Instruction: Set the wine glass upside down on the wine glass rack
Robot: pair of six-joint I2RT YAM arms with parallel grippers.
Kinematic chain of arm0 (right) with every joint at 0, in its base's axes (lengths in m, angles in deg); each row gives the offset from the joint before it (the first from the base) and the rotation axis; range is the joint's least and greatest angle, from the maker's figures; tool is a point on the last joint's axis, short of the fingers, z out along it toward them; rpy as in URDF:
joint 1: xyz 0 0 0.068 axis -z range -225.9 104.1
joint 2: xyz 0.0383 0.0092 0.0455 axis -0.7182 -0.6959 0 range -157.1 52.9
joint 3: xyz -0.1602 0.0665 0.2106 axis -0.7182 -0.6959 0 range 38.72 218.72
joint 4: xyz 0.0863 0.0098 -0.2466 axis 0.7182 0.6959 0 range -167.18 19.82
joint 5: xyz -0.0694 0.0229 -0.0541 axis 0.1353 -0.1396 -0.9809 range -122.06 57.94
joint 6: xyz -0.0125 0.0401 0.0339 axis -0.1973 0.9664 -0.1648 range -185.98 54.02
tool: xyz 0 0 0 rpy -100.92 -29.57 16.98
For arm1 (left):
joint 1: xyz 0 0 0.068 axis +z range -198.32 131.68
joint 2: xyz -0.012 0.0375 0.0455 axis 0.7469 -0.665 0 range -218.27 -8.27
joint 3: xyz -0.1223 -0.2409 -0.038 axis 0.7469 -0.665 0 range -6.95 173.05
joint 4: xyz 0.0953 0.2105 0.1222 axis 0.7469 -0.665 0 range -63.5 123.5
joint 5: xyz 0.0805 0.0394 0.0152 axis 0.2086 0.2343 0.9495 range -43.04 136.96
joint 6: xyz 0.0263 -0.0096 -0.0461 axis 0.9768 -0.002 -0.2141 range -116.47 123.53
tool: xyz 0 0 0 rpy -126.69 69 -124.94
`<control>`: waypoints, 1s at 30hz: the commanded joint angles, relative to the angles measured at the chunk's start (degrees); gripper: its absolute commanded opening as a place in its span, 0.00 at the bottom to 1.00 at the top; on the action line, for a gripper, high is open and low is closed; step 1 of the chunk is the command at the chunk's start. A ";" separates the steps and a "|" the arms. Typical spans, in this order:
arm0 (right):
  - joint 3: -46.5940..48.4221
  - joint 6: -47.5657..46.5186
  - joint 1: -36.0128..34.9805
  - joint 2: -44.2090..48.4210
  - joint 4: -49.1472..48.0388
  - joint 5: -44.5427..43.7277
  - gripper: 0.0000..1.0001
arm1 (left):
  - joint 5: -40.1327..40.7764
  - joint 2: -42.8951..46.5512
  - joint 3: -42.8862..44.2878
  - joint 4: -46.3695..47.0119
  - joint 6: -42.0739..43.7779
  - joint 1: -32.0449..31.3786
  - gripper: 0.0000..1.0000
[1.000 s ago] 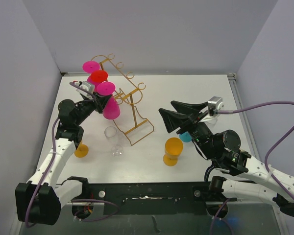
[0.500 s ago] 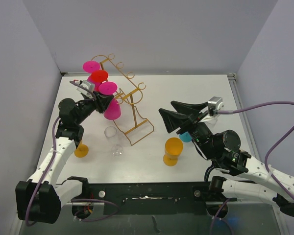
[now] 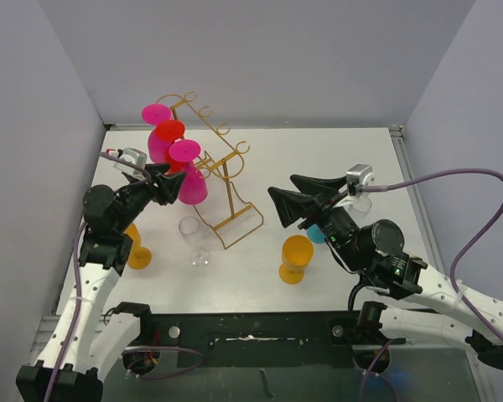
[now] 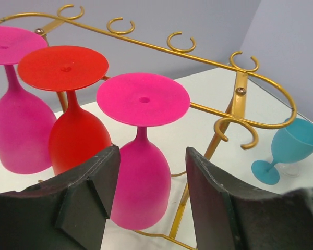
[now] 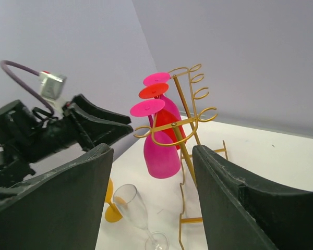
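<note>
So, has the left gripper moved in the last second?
Yes. The left gripper has pulled back leftward, away from the gold wine glass rack, leaving the pink wine glass hanging there.

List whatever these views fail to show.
- Teal glass: top view, mostly covered by the right arm.
- Left orange glass: top view, bowl under the left arm; right wrist view, cut by a finger of the right pincer.
- Rack base: left wrist view, mostly behind the fingers of the left pincer and the bottom edge.
- Nearest pink glass: its own foot hides where it seats on the hook.
</note>
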 commanded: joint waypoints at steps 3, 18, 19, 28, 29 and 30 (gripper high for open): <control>5.20 3.33 -0.08 -4.65 9.70 -3.06 0.65 | 8.36 10.44 0.65 -10.92 -0.33 0.22 0.52; 24.34 15.26 -1.96 -32.30 29.48 -1.08 0.62 | 27.20 21.70 13.03 -21.87 -1.02 -2.17 0.55; 25.02 16.61 -2.28 -33.58 29.66 -1.89 0.62 | 28.06 21.76 13.70 -22.36 -0.75 -2.49 0.55; 29.96 21.26 -4.35 -42.64 29.01 -6.09 0.59 | 30.27 21.62 15.99 -23.51 0.38 -4.93 0.57; 30.84 21.08 -4.70 -43.55 28.71 -6.53 0.59 | 30.23 21.50 15.99 -23.48 0.39 -5.13 0.57; 31.79 21.01 -5.01 -44.53 28.72 -6.99 0.59 | 30.20 21.41 15.99 -23.40 0.44 -5.29 0.57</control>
